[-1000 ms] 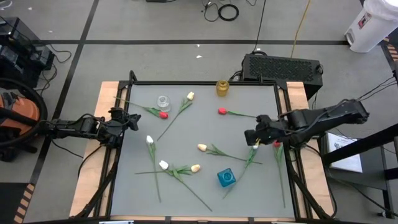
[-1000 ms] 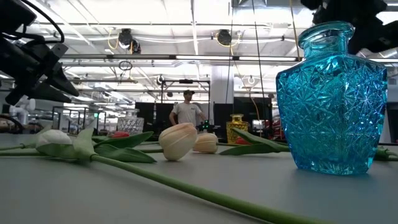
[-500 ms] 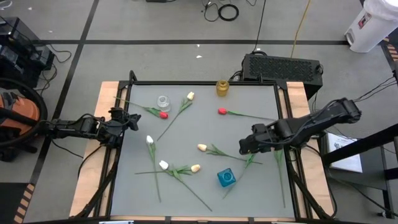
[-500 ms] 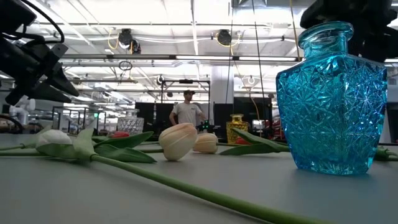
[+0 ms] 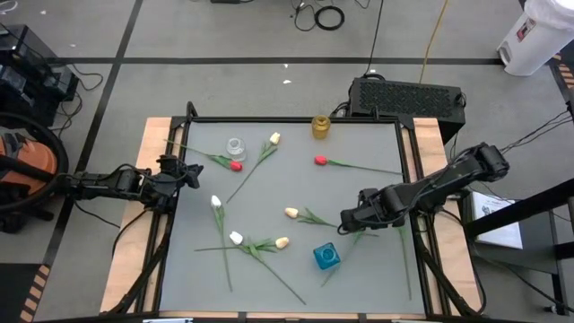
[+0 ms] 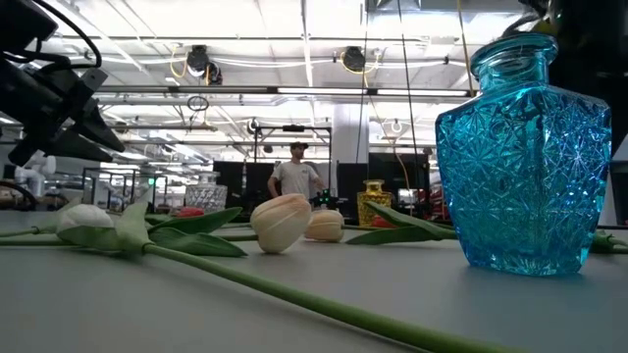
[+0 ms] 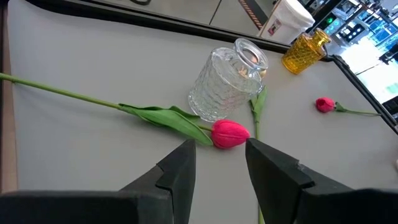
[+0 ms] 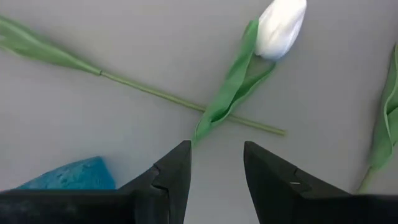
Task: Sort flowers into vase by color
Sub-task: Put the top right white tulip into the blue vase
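The right pincer (image 5: 348, 219) hangs low over the grey table (image 5: 377, 260), just up and to the right of the blue vase (image 5: 326, 257), its two dark fingers (image 8: 171, 177) spread apart with nothing between them. Straight ahead of it lies a white tulip (image 8: 281, 26), its leaf and thin stem running across the mat just past the fingertips, not touched. A cream tulip (image 5: 291, 213) lies a little farther from the blue vase, toward the table's middle, and two more pale heads (image 5: 236, 238) rest to the vase's left among crossed stems. Well away from the blue vase, at the left edge of the table, the left pincer (image 5: 190, 173) waits, also released and empty, pointed at a red tulip (image 7: 230, 134) that lies against a clear glass vase (image 7: 230, 81). Another red tulip (image 5: 319, 161) and a yellow vase (image 5: 320, 126) sit toward the far side. A person (image 6: 294, 176) stands in the room beyond.
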Tool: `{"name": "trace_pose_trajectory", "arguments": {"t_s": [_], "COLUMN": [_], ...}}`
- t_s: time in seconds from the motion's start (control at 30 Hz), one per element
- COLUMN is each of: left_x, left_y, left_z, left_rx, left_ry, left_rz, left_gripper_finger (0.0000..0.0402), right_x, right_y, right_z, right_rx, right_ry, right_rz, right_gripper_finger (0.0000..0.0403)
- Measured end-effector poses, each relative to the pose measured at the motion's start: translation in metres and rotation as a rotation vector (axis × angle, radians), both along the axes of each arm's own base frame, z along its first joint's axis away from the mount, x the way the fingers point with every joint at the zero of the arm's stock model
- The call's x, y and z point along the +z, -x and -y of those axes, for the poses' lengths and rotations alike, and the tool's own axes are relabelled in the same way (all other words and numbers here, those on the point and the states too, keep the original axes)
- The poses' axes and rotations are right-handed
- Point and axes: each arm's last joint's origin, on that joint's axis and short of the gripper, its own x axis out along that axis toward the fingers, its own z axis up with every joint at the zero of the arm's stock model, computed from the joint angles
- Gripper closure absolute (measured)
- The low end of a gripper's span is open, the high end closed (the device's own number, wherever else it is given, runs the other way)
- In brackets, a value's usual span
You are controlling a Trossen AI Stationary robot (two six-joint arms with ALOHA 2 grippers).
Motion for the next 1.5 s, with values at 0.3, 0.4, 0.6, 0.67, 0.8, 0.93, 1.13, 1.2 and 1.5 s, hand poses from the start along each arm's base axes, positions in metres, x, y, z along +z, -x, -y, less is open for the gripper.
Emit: {"name": "trace_pose_trajectory", "arguments": {"t_s": [0.3,0.4,0.6,0.67,0.8,0.93,1.13,1.2,1.5], "left_x": [0.000,0.000,0.000,0.000,0.000,0.000,0.000,0.000,0.000], "left_y": [0.000,0.000,0.000,0.000,0.000,0.000,0.000,0.000,0.000], "left_z": [0.000,0.000,0.000,0.000,0.000,0.000,0.000,0.000,0.000], "left_rx": [0.000,0.000,0.000,0.000,-0.001,0.000,0.000,0.000,0.000], "left_ry": [0.000,0.000,0.000,0.000,0.000,0.000,0.000,0.000,0.000], "left_rz": [0.000,0.000,0.000,0.000,0.000,0.000,0.000,0.000,-0.001], "left_gripper_finger": [0.0254,0.0254,0.0254,0.0254,0.0254,0.0254,0.0254,0.0254,0.0254], "right_x": [-0.008,-0.011,-0.019,-0.021,-0.021,-0.021,-0.026,-0.028,-0.038], "right_y": [-0.005,-0.007,-0.011,-0.012,-0.012,-0.012,-0.013,-0.014,-0.009], "right_z": [-0.002,-0.002,-0.002,-0.003,-0.003,-0.003,-0.004,-0.004,-0.002], "right_rx": [-0.016,-0.042,-0.101,-0.123,-0.161,-0.198,-0.227,-0.227,-0.270], "right_ry": [0.012,0.022,0.049,0.048,0.044,0.043,0.050,0.053,0.069], "right_rz": [-0.018,-0.033,-0.061,-0.064,-0.064,-0.068,-0.088,-0.094,-0.128], "right_gripper_finger": [0.0264,0.0264,0.0264,0.0264,0.0264,0.0264,0.0264,0.0264,0.0264]}}
